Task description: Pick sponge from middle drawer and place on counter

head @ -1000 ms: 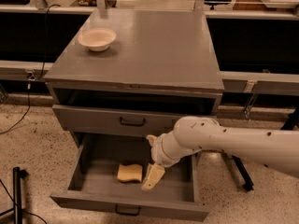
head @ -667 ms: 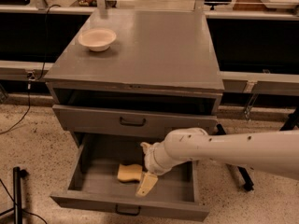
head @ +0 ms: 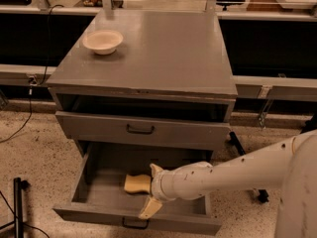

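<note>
Lower centre of frame: the tool (head: pixel 149 192) hung spread over the sponge (head: pixel 136 183) in the open middle drawer (head: pixel 101 175); gripping, lifting and setting it on the desk (head: pixel 163 53) remained.

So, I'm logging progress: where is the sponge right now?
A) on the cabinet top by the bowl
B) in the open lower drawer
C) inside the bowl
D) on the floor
B: the sponge lies in the pulled-out drawer, with the open pincer at its right edge; the bowl sits apart on the counter.
</note>
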`<action>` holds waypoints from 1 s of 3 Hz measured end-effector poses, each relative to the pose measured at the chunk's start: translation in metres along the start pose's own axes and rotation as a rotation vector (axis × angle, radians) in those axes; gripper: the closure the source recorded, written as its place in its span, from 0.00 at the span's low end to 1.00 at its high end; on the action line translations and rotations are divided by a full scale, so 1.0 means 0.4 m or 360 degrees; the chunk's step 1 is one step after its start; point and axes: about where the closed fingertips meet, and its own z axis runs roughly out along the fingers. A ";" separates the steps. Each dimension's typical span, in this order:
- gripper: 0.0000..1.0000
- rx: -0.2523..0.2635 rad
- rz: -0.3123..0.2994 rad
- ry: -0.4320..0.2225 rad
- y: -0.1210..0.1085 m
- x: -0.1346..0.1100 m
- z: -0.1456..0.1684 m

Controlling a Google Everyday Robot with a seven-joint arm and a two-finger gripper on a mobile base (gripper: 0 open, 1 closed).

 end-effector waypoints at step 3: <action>0.00 0.0066 0.0044 -0.0268 -0.088 -0.058 0.111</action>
